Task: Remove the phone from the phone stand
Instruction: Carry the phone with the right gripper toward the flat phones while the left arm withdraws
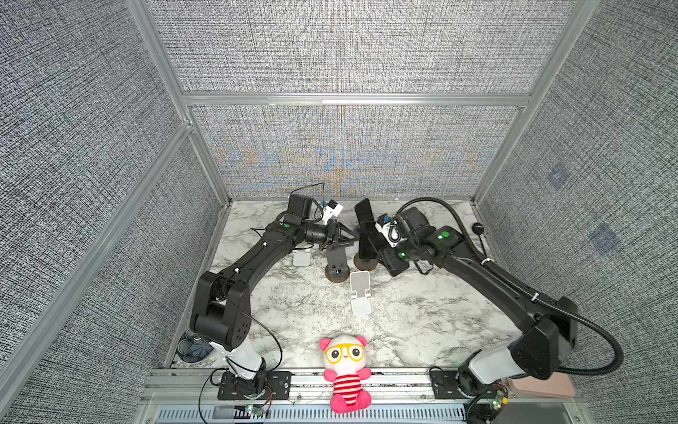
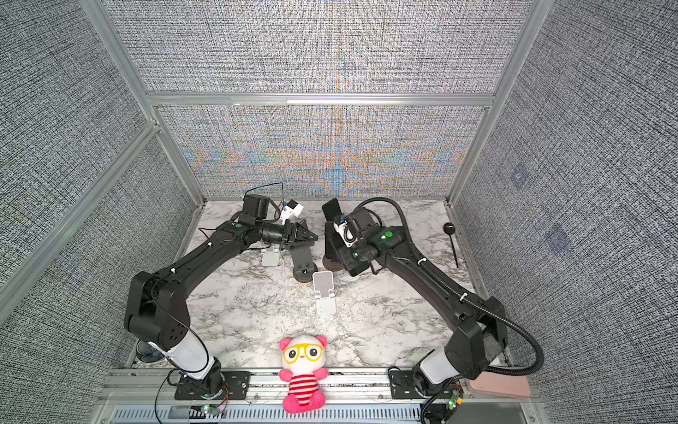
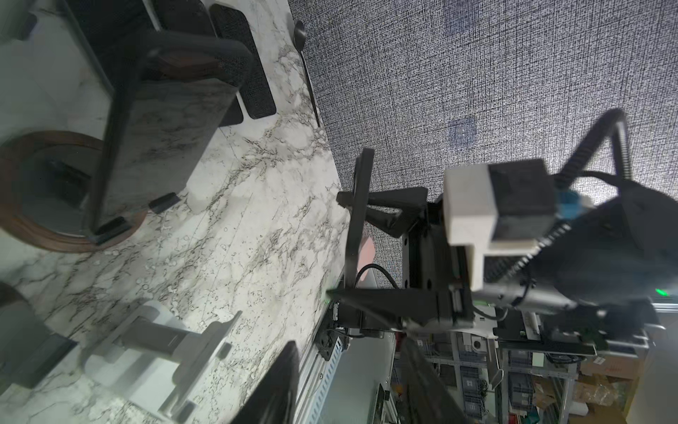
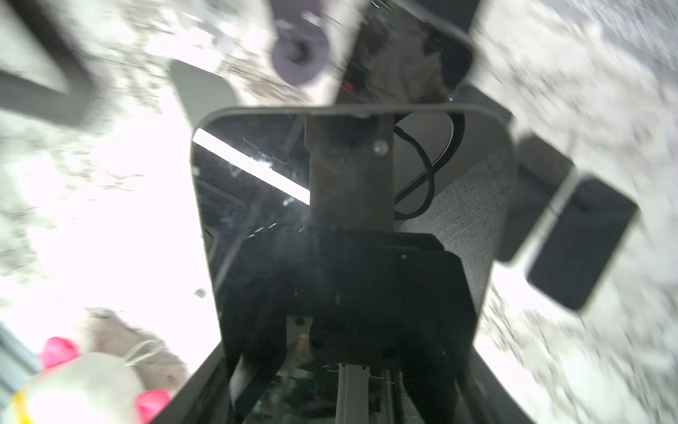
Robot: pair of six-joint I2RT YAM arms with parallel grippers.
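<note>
Clear of every stand, the black phone hangs above the marble worktop, clamped in the right jaws, which are closed on it. Its glossy screen fills the right wrist view. In both top views the phone sits raised, just right of the cluster of stands. The left jaws stand partly open with nothing between them, poised just above the bare black phone stand on its round base. A second phone rests on the neighbouring round-based stand between the two arms, and a third phone lies further back. A white stand stands near the middle of the worktop, and a second white stand is half hidden under the left arm. A pink-and-white plush toy sits at the front edge, and a black spoon lies by the right wall.
</note>
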